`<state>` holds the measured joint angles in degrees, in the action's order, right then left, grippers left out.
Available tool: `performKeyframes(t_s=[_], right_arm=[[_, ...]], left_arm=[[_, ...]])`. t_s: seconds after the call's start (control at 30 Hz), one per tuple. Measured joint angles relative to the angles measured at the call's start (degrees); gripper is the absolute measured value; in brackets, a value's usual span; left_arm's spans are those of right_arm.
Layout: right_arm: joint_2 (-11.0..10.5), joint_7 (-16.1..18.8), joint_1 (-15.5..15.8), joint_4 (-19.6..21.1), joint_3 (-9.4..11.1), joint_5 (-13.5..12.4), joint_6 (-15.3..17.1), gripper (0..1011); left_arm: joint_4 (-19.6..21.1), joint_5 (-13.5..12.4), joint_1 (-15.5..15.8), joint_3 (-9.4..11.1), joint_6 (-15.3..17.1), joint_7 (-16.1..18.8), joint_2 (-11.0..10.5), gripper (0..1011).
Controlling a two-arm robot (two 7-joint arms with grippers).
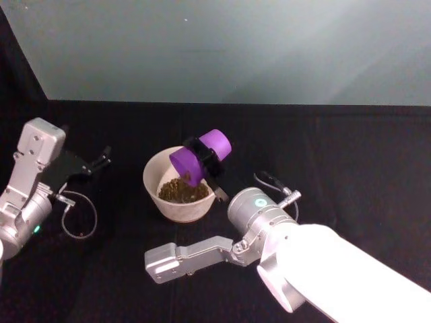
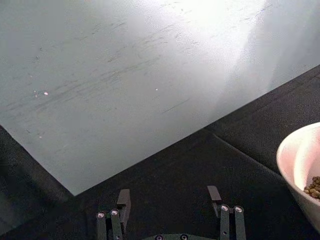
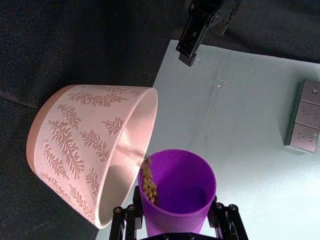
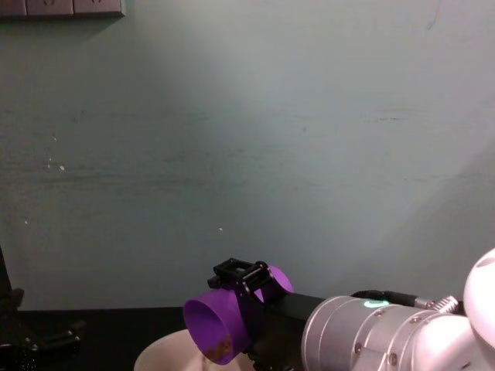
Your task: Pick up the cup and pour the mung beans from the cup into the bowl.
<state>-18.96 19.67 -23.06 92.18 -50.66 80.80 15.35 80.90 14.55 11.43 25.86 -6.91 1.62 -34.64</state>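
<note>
Your right claw (image 1: 202, 159) clamped on one purple cup (image 1: 217, 142), tipped mouth-down, one cream bowl (image 1: 152, 176) just below it holding mung beans (image 1: 180, 191), your left claw (image 1: 100, 159) spread open, idle beside the bowl.

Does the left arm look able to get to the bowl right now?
Probably yes. The left gripper sits open to the left of the bowl with bare black cloth between them; the right gripper tilts the cup over the bowl's right rim, away from that side.
</note>
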Motion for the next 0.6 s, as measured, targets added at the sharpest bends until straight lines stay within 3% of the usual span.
performKeyframes(t_s=[0.6], right_arm=[[-0.66,0.28,-0.55,0.44,-2.17,5.12,1.08,718]], left_arm=[[0.00,0.00,0.00,0.00,0.00,0.00,0.00,1000]])
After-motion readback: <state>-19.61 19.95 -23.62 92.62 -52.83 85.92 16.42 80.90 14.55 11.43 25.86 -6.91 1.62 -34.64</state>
